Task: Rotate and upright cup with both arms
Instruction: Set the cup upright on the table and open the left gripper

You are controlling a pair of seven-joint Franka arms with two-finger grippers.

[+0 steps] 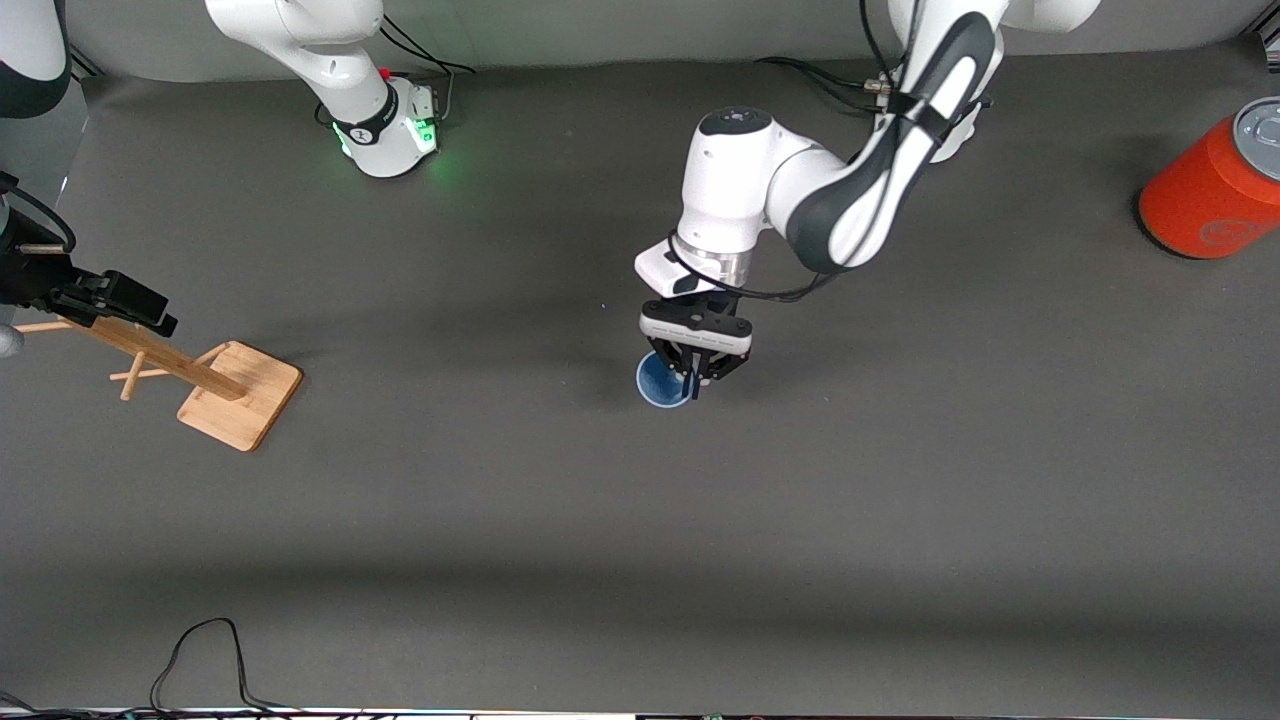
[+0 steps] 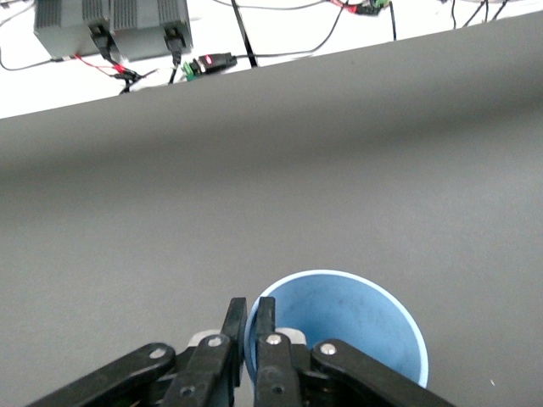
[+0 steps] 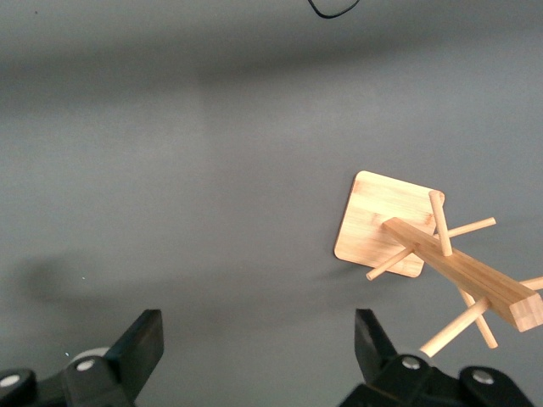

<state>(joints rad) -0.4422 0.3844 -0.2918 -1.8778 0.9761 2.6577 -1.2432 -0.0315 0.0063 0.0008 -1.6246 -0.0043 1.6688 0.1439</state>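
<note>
The light-blue cup (image 1: 658, 386) is around the middle of the table, mouth up, its darker blue inside showing. My left gripper (image 1: 688, 384) reaches down from above and is shut on the cup's rim. In the left wrist view one finger (image 2: 266, 315) is inside the cup (image 2: 348, 314) and the other sits outside the wall, with the left gripper (image 2: 252, 310) pinching the rim between them. I cannot tell whether the cup's base touches the table. My right gripper (image 1: 150, 312) waits open and empty over the wooden peg rack, its right gripper (image 3: 259, 339) fingers wide apart.
A wooden peg rack (image 1: 240, 393) stands upright on its square base (image 3: 386, 222) toward the right arm's end. A large orange can (image 1: 1215, 190) stands at the left arm's end. A black cable (image 1: 200, 650) loops at the table edge nearest the front camera.
</note>
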